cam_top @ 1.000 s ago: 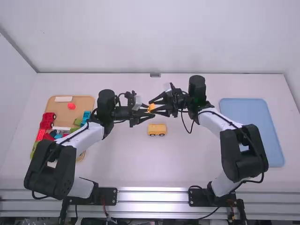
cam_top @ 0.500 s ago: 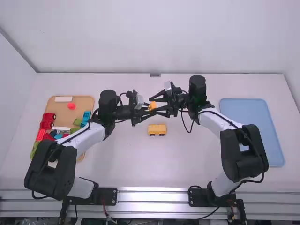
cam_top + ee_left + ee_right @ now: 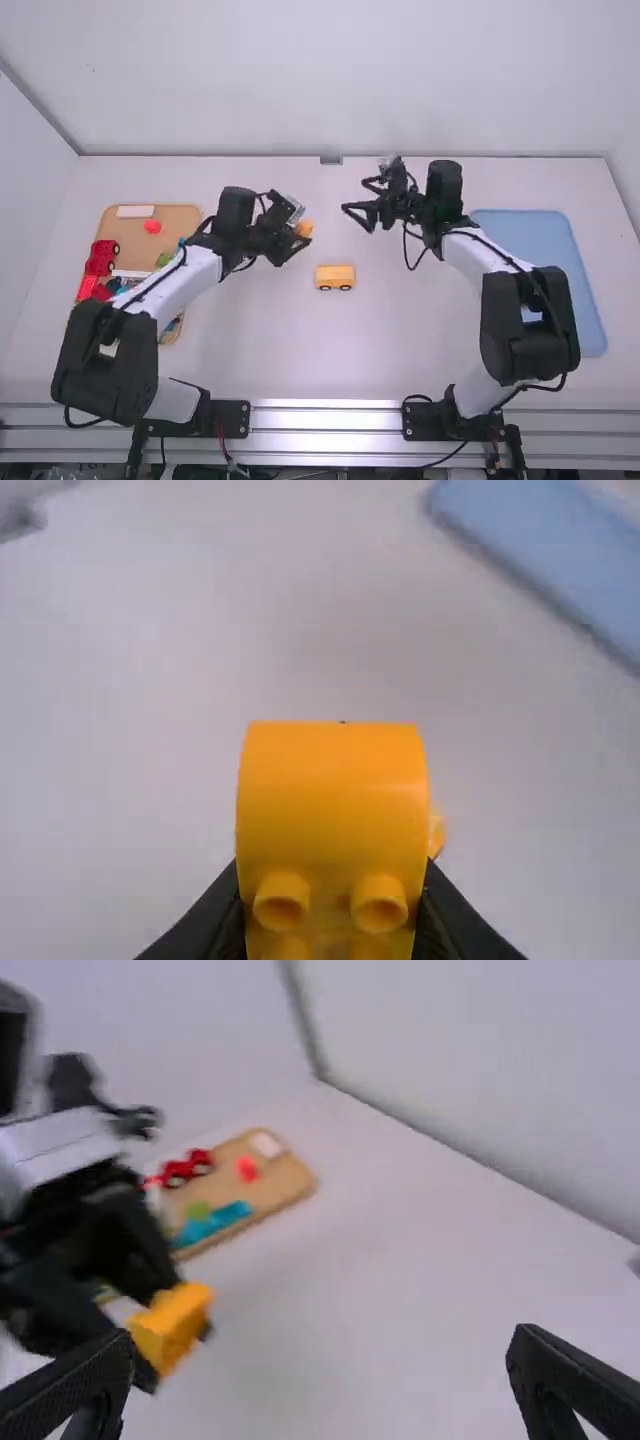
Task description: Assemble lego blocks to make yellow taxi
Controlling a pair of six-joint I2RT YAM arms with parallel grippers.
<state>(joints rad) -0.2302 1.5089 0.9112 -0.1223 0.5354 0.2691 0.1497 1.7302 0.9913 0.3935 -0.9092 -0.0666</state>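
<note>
Since the earlier frame, my two grippers have parted. The right gripper (image 3: 356, 200) has drawn back toward its own side and a little farther from the bases, leaving the glossy yellow block with round studs (image 3: 305, 228) with the left gripper (image 3: 297, 234), which has pulled back to the left and turned. The yellow wheeled block (image 3: 335, 273) stays where it was.

My left gripper is clamped on the studded block; in its wrist view I see a smooth curved face and hollow studs, with a finger on either side. My right gripper is released, its two fingers spread wide with only air between them. In the high view, the held block is out over the middle of the table (image 3: 400, 340), apart from the right gripper. The wheeled block stands on the tabletop between the two arms, nearer the bases than the held block and apart from it.

Over on my left lies a tan wooden tray (image 3: 185, 215). On it I make out a white rectangular block (image 3: 135, 211), a small red piece (image 3: 152, 226), red wheeled pieces (image 3: 103, 255) and some green and blue ones, partly hidden by the left arm. A pale blue flat tray (image 3: 540, 260) lies on the right, partly behind the right arm.
</note>
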